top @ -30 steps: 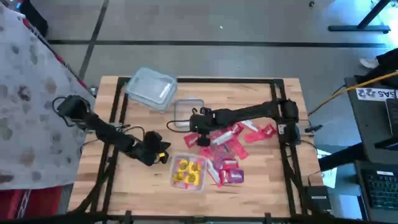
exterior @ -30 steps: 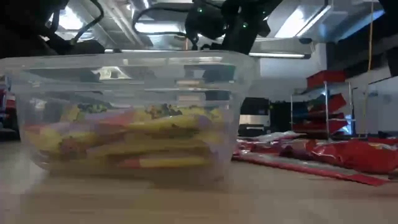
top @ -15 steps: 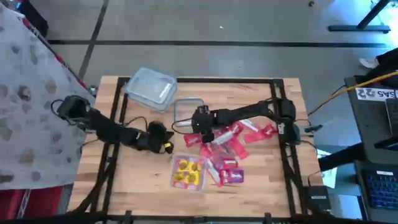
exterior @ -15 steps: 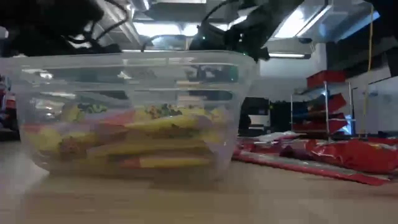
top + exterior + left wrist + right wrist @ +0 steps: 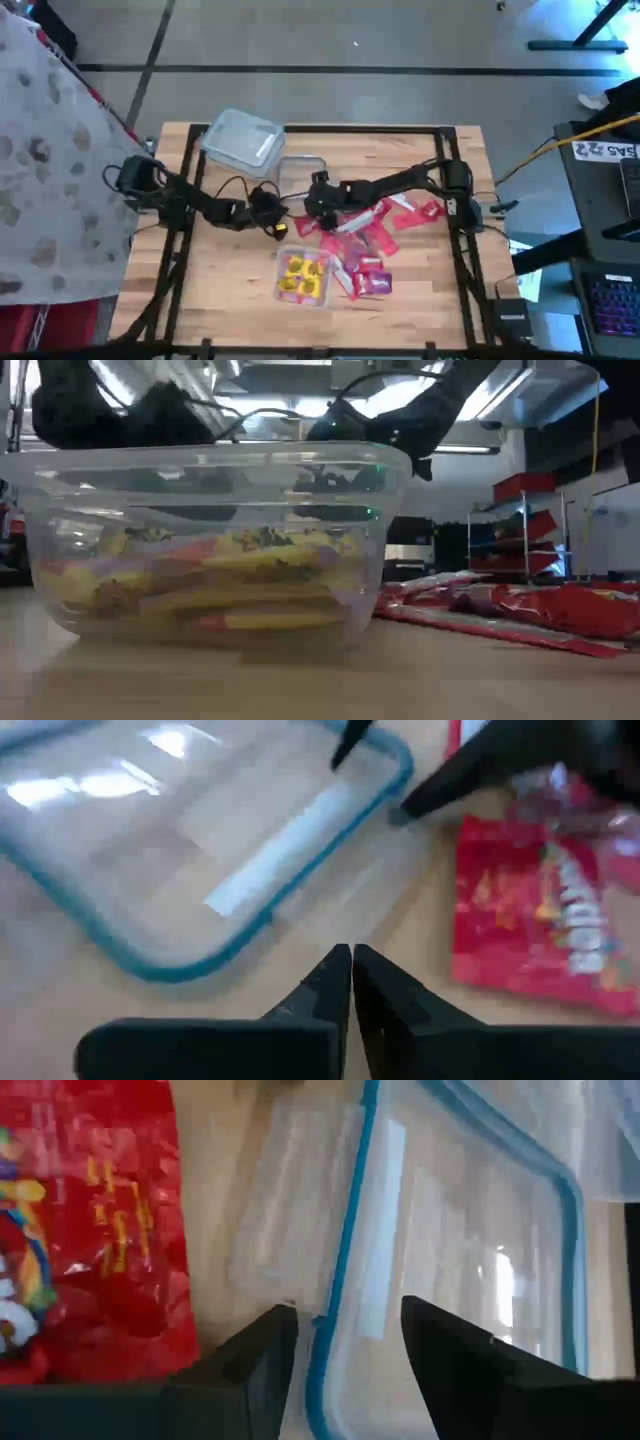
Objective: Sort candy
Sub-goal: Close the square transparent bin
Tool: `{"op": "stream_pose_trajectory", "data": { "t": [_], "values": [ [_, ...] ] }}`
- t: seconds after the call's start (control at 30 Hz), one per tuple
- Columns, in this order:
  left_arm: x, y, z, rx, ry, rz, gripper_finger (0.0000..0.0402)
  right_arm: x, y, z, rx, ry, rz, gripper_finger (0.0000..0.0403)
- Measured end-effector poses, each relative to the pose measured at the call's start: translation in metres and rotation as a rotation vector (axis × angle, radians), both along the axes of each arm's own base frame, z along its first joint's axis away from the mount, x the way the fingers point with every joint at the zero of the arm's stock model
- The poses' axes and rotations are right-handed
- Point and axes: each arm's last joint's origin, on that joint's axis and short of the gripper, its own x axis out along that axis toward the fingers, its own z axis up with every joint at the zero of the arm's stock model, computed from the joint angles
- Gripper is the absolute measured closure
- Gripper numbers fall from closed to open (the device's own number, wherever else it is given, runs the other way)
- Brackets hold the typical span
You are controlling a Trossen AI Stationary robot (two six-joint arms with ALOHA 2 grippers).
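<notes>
Red candy (image 5: 90,1230) beside open right claw (image 5: 345,1345), empty

Wooden table (image 5: 215,290) carrying a clear lid (image 5: 243,141), an empty tub (image 5: 300,178), a tub (image 5: 303,277) of yellow sweets, red candy packets (image 5: 372,230) lying scattered (some overlapping)

From the left wrist cam, the left tool (image 5: 351,982) has its two dark fingers pressed together, nothing between them. Right ahead sits a clear flat lid with a blue rim (image 5: 200,850) lying on the wooden desk (image 5: 60,1010). Just beside it there's a red candy packet (image 5: 530,920) flat on the wood. The other arm's dark fingers (image 5: 450,780) poke in at the lid's far corner.
</notes>
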Motion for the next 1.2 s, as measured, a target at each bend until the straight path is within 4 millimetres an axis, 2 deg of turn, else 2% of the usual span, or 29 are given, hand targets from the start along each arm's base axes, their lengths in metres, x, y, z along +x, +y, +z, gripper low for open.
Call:
{"op": "stream_pose_trajectory", "data": {
  "t": [0.17, 0.43, 0.5, 0.6, 0.73, 1.0, 1.2],
  "values": [
    [0.006, -0.005, -0.011, -0.011, -0.054, -0.016, 0.0402, 0.005, 0.002, -0.009, 0.000, -0.034, 0.005, 0.0233],
    [0.008, -0.010, -0.011, -0.019, -0.072, -0.048, 0.0402, 0.010, 0.005, -0.022, 0.021, -0.081, -0.024, 0.0236],
    [0.007, -0.011, -0.011, -0.026, -0.074, -0.050, 0.0402, 0.011, 0.004, -0.026, 0.034, -0.082, -0.039, 0.0251],
    [0.008, -0.014, -0.009, -0.036, -0.093, -0.068, 0.0402, 0.010, 0.000, -0.031, 0.078, -0.079, -0.070, 0.0302],
    [0.012, -0.028, 0.000, -0.058, -0.128, -0.166, 0.0402, 0.011, -0.003, -0.032, 0.136, -0.095, -0.102, 0.0381],
    [0.017, -0.056, 0.037, 0.008, -0.252, -0.245, 0.0402, 0.010, -0.002, -0.031, 0.146, -0.103, -0.145, 0.0385],
    [0.011, -0.057, 0.053, 0.055, -0.248, -0.205, 0.0402, 0.007, -0.003, -0.020, 0.133, -0.102, -0.167, 0.0385]
  ]
}}
